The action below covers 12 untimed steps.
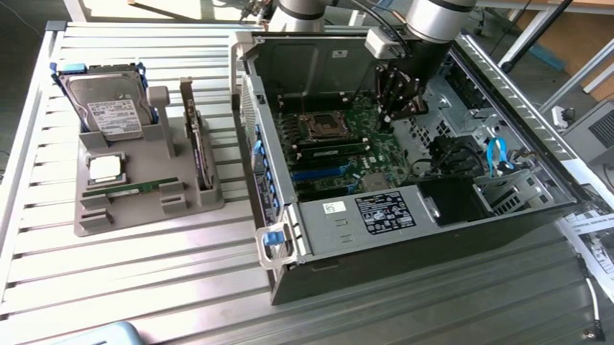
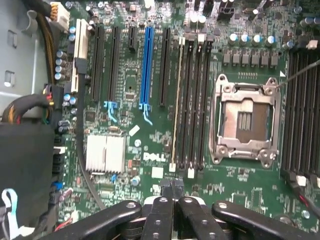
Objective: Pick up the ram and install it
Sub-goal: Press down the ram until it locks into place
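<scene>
A ram [image 1: 131, 188], a long thin green stick, stands on its long edge in the grey holder [image 1: 144, 208] at the exterior view's left, outside the case. My gripper [image 1: 407, 108] hangs inside the open computer case [image 1: 317, 237], above the green motherboard [image 1: 369, 154]. In the wrist view the gripper [image 2: 172, 186] is shut with its fingertips [image 2: 166, 190] pressed together and nothing between them. It hovers just off the near end of the black memory slots [image 2: 195, 100]. A thin pale strip [image 2: 176, 100] stands edge-on in the slot beside them; it looks like a seated stick.
The holder also carries a hard drive [image 1: 108, 104], a square silver CPU [image 1: 103, 167] and an upright expansion card [image 1: 198, 144]. On the motherboard are the empty CPU socket [image 2: 245, 120], a blue slot [image 2: 146, 65], a silver heatsink [image 2: 105, 152] and black cable bundles [image 2: 25, 107].
</scene>
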### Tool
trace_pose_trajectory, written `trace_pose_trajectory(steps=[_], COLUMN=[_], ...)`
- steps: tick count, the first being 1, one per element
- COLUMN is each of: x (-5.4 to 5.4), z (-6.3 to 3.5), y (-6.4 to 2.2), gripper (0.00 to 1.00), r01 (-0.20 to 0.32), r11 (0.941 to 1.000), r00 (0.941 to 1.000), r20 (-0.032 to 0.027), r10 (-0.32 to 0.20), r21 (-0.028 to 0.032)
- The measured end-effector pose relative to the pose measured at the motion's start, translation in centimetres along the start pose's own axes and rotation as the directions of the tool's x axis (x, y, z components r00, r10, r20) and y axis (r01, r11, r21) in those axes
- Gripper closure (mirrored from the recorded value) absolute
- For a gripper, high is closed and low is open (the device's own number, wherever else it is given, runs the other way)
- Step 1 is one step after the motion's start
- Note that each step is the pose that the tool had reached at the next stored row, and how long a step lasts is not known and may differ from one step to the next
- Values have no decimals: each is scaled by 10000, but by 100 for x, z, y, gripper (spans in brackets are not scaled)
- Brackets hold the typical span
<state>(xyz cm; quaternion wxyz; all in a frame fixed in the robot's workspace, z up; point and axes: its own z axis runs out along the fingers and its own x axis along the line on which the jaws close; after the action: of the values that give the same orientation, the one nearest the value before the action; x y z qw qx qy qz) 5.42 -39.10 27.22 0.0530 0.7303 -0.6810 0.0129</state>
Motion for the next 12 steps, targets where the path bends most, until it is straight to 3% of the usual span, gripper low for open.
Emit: trace_pose_trajectory(steps=[7,12], x=[24,26], z=[-178,-194], y=[-108,-112], gripper=[89,89], r01=[0,1], r11=[10000,10000], r00=[10000,10000], r20=[2,3], r10=[0,-1], r21=[-7,-7])
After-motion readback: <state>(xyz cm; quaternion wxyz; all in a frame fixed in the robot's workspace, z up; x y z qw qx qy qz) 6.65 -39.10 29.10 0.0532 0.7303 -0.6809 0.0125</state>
